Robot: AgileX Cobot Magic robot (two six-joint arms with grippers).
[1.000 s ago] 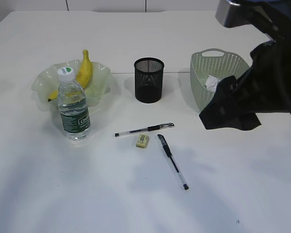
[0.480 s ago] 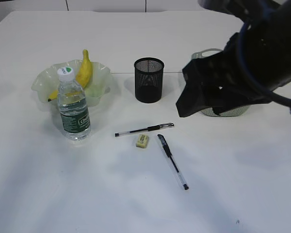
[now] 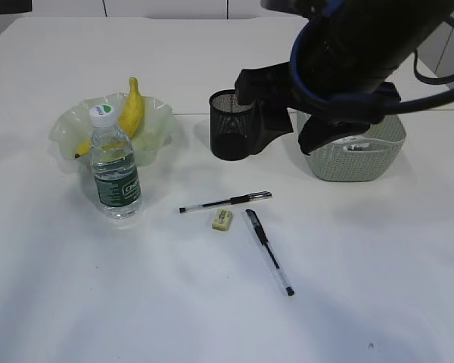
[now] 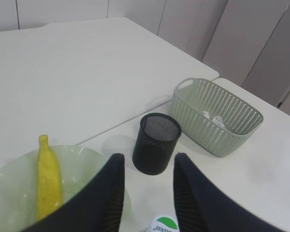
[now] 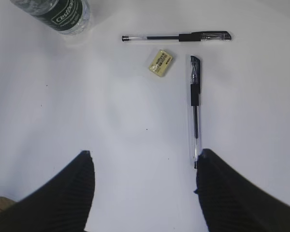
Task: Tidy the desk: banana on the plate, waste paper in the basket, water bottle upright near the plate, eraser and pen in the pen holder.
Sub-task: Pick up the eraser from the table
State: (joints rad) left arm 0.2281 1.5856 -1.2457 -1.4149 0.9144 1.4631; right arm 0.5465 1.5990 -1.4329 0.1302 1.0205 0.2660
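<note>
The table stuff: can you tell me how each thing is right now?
Yellow curved banana: lying in the pale green ruffled plate.
Clear plastic water bottle: upright, capped.
Black mesh pen holder: upright.
Crumpled white paper: inside the sage-green woven basket.
Two black pens: flat on the table.
Pale yellow eraser: flat on the table.

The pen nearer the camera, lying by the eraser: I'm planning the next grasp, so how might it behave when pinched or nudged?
The pen looks like a thin, rigid, round barrel lying flat on the desk, so a nudge would probably roll it. Its clear smooth body may slip between pads; the dark grip section likely holds better. It seems light, so it could pivot if pinched off-centre.
</note>
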